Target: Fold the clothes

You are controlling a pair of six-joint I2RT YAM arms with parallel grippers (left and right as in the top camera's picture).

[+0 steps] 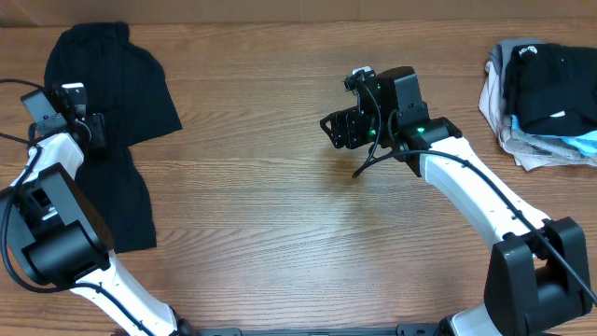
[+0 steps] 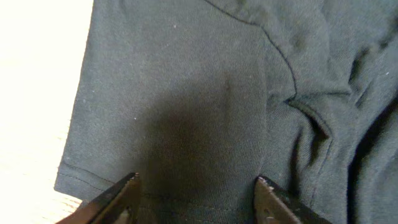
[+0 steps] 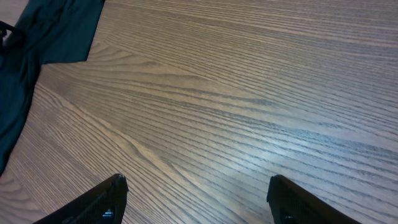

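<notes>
- I see a brown wood-grain worktop (image 1: 280, 215).
- A black T-shirt (image 1: 121, 84) lies rumpled at its far left.
- A pile of garments (image 1: 546, 103) sits far right.

Left arm (image 1: 48, 201) reached forward, left gripper (image 2: 196, 186) pointing down, jaws apart. Right arm (image 1: 471, 191) stretched toward centre, right gripper (image 3: 196, 190) spread wide, nothing between its fingers.

From overhead my left arm (image 1: 51, 224) covers part of the black T-shirt (image 1: 112, 75); the garment pile (image 1: 546, 89) runs off the frame's right edge.
</notes>
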